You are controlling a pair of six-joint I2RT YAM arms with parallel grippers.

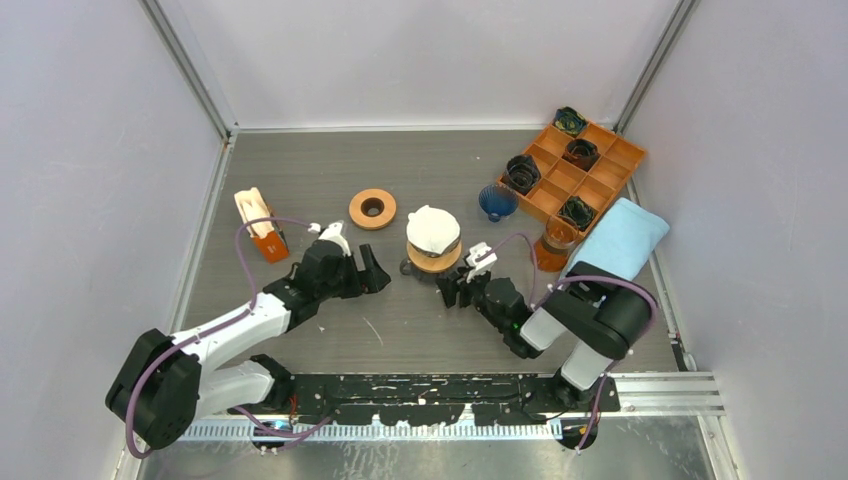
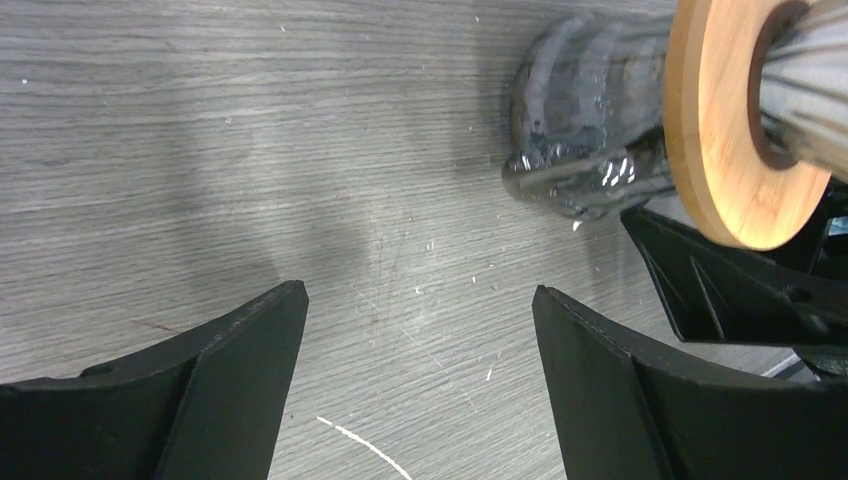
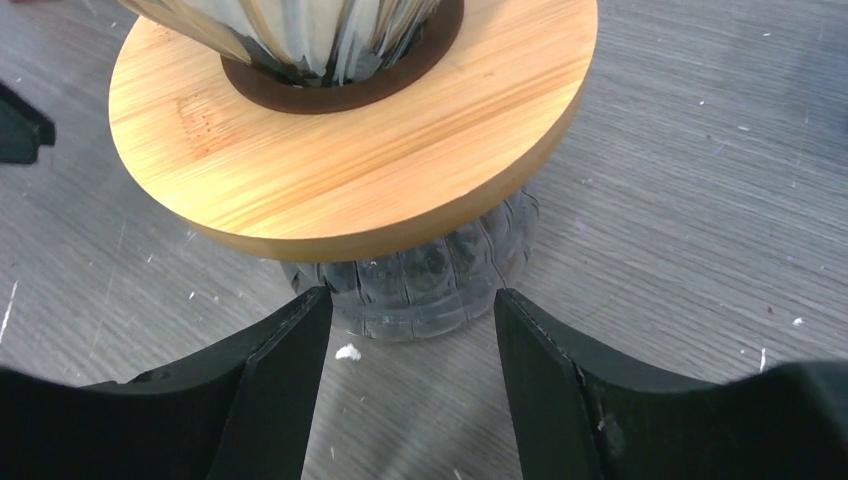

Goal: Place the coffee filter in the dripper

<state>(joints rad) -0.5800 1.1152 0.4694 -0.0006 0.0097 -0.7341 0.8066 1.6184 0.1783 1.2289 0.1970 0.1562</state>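
Centre frame, the paper coffee filter (image 1: 432, 228) sits in the dripper (image 1: 434, 258). The left gripper (image 1: 370, 272) gapes empty beside it. The right gripper (image 1: 453, 290), jaws apart, flanks its base, probably for steadying.

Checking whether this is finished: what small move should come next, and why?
Probably back the left pincer away from the dripper: the white filter already sits in its cone, and that pincer is open and empty beside it.
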